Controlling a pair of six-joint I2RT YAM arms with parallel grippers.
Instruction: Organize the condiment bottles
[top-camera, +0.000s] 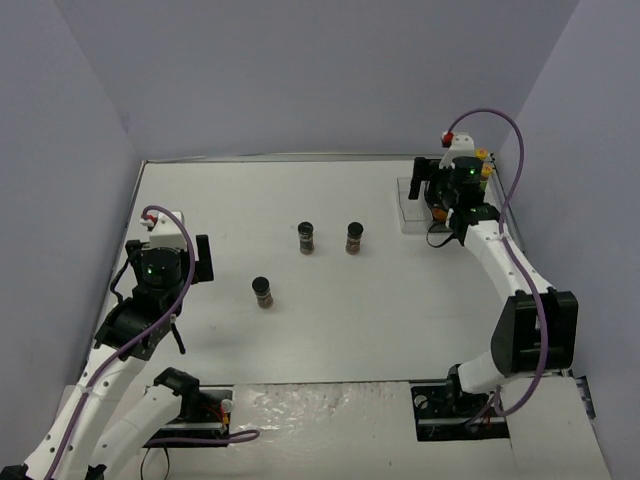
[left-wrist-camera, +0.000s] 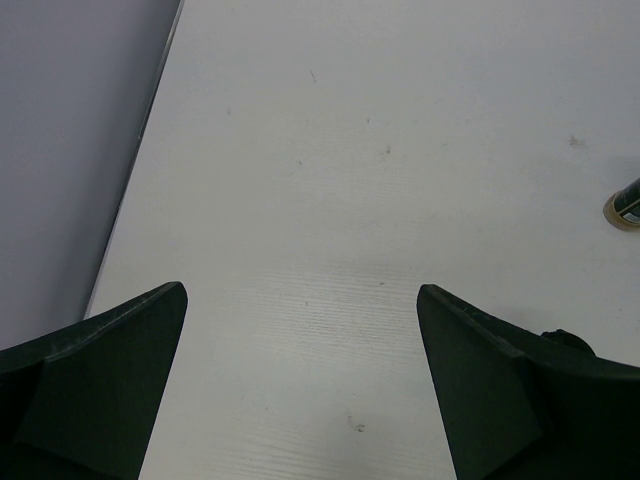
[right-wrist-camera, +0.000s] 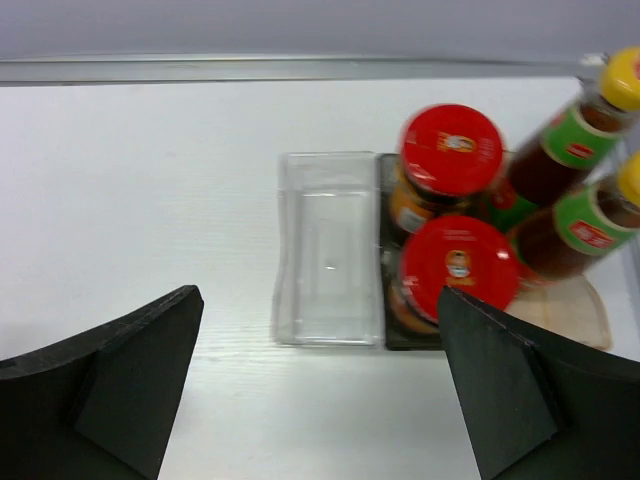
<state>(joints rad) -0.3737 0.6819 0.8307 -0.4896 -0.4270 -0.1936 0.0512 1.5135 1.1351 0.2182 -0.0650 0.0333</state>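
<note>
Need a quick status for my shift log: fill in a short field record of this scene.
tray: three compartments, far right of table
clear compartment: empty
middle compartment: two red-lidded jars
end compartment: two yellow-capped sauce bottles
black-capped jars: three, upright on open table, outside tray
left gripper: open, over bare table, holding nothing
right gripper: open, at tray, holding nothing

Left arm (top-camera: 100, 375) and right arm (top-camera: 490, 245) — both white with chunky black joints, purple cables (top-camera: 513, 130), green LEDs (top-camera: 150, 268) on the wrists, black wedge fingers (left-wrist-camera: 90, 400).
</note>
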